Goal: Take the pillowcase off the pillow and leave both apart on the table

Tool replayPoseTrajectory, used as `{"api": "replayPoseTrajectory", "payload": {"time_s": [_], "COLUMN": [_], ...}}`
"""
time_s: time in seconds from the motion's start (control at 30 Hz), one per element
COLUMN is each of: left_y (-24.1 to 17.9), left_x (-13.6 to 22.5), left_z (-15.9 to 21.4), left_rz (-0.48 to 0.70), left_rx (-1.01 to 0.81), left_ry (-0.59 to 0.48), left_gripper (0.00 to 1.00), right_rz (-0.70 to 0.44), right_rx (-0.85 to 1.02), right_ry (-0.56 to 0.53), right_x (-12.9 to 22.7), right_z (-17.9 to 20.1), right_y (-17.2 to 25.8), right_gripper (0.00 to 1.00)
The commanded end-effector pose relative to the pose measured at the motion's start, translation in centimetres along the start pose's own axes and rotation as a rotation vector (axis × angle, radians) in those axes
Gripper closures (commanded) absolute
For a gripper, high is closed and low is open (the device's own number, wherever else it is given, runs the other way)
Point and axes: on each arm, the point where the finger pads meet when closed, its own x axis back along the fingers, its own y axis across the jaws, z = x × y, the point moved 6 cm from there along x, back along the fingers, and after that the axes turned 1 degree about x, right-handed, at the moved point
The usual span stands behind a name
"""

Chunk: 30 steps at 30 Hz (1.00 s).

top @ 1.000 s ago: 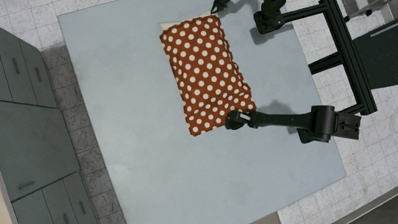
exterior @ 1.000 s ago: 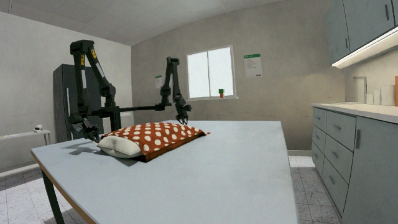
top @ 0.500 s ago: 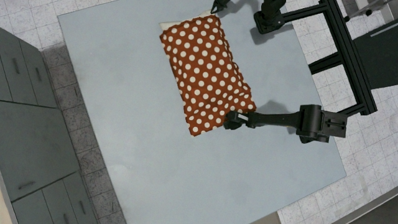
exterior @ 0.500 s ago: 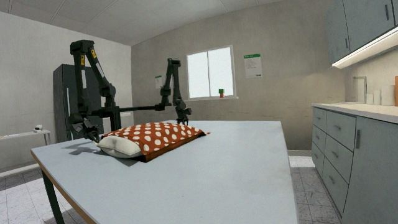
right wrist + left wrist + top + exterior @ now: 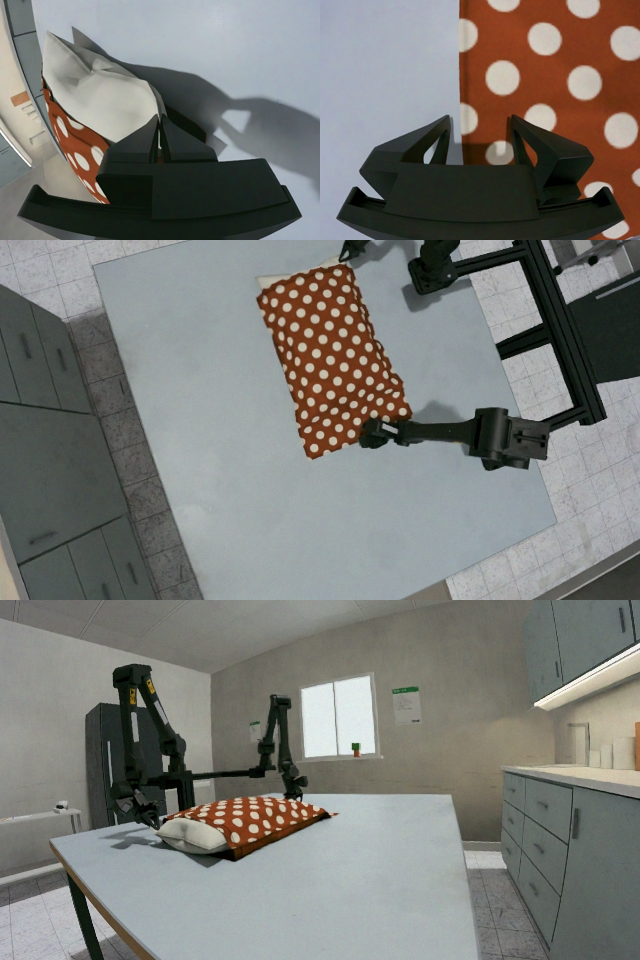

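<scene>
The rust-red, white-dotted pillowcase (image 5: 330, 353) (image 5: 265, 812) (image 5: 545, 69) (image 5: 86, 142) covers most of the white pillow (image 5: 271, 282) (image 5: 192, 836) (image 5: 111, 103), whose end sticks out of the case's open end. My right gripper (image 5: 342, 260) (image 5: 157, 826) (image 5: 159, 119) is shut on the pillow at a corner of that bare end; white cloth runs between its fingertips. My left gripper (image 5: 369, 435) (image 5: 480, 120) is open above the closed end's edge. One fingertip is over the pillowcase, the other over the table beside it. The left fingertips' height above the cloth is hard to tell.
The pale table (image 5: 225, 510) (image 5: 360, 880) extends well beyond the closed end and the long side away from the arms. The bare pillow end lies close to a table edge. The black arm frame (image 5: 565, 330) stands on the arms' side. Grey cabinets (image 5: 55, 450) stand opposite.
</scene>
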Motion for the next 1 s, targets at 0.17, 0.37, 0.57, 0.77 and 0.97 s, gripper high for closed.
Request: {"api": "replayPoseTrajectory", "payload": {"time_s": [0.17,0.37,0.57,0.77,0.97], "left_y": [-0.3,0.6,-0.3,-0.2,-0.1], "left_x": [-0.5,-0.6,-0.8,-0.5,-1.2], "left_z": [-1.1,0.4,-0.9,-1.0,-0.5], "left_rz": [0.013,-0.003,0.013,0.014,0.008], "left_rx": [0.000,-0.005,-0.001,0.001,-0.001], "left_ry": [-0.026,0.001,-0.025,-0.028,-0.017], "left_gripper": [0.40,0.40,0.40,0.40,0.40], "right_rz": [0.001,0.001,0.001,0.001,0.001], "right_rx": [-0.003,-0.003,-0.003,-0.003,-0.003], "right_ry": [0.012,0.012,0.012,0.012,0.012], "right_x": [0.0,0.0,0.0,0.0,0.0], "right_z": [0.6,0.6,0.6,0.6,0.6], "right_y": [0.3,0.3,0.3,0.3,0.3], "right_gripper": [0.98,0.98,0.98,0.98,0.98]}}
